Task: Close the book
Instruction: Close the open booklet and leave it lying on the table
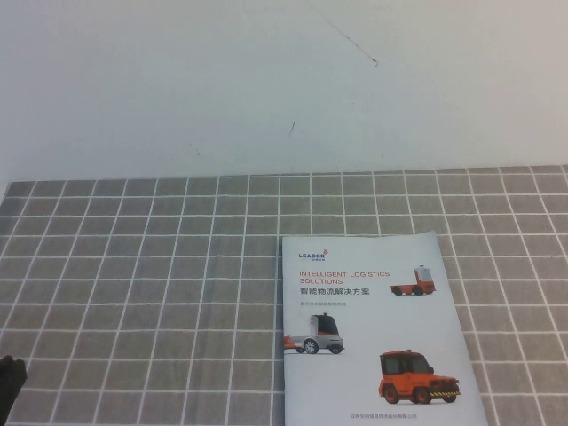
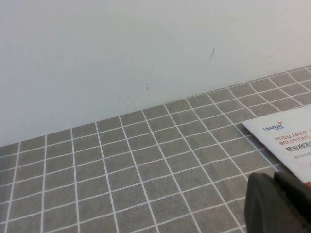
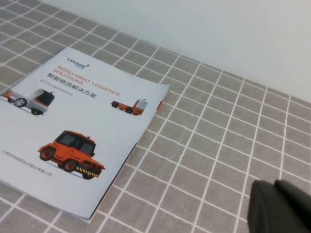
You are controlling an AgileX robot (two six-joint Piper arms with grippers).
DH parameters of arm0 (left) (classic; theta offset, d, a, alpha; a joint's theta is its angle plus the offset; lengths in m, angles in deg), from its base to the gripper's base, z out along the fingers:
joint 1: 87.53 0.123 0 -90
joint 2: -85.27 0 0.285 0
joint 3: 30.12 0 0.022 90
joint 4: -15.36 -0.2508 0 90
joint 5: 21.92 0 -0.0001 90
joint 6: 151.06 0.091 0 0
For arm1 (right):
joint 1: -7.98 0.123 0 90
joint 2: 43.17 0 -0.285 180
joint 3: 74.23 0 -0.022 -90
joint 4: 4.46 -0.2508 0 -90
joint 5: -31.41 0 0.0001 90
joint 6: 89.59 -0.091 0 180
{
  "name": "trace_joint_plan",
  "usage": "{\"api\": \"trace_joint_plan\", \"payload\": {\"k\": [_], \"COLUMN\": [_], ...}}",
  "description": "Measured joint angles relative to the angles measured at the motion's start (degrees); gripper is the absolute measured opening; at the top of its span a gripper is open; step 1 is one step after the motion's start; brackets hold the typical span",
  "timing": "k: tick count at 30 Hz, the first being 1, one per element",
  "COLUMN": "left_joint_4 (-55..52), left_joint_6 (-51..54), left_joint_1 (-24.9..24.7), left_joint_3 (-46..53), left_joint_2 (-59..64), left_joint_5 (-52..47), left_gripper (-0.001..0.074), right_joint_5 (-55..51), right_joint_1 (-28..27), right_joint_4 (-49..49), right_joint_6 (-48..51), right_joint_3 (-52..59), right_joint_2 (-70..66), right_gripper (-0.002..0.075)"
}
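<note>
The book point(image 1: 373, 333) lies flat and shut on the grey checked cloth, front cover up, white with orange vehicles and red "INTELLIGENT LOGISTICS SOLUTIONS" lettering. It sits at the front, right of centre. In the right wrist view most of the cover point(image 3: 73, 128) shows; the left wrist view catches only one corner point(image 2: 286, 138). My left gripper point(image 2: 274, 182) is shut, empty, and low at the front left, clear of the book; only a dark tip point(image 1: 9, 377) shows in the high view. My right gripper point(image 3: 272, 187) is shut too, empty, off to the book's right.
The grey cloth with white grid lines point(image 1: 142, 266) covers the table up to a plain white wall point(image 1: 266, 80) behind. Nothing else stands on it.
</note>
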Motion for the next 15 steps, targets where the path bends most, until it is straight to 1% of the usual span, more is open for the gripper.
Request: {"api": "trace_joint_plan", "payload": {"k": [15], "left_joint_4": [-0.04], "left_joint_6": [0.99], "left_joint_1": [0.00], "left_joint_3": [0.46], "left_joint_2": [0.00], "left_joint_5": [-4.29], "left_gripper": [-0.0004], "right_joint_5": [0.03], "right_joint_1": [0.00], "right_joint_4": [0.00], "right_joint_6": [-0.14], "right_joint_3": [0.00], "right_joint_2": [0.00], "right_gripper": [-0.0003]}}
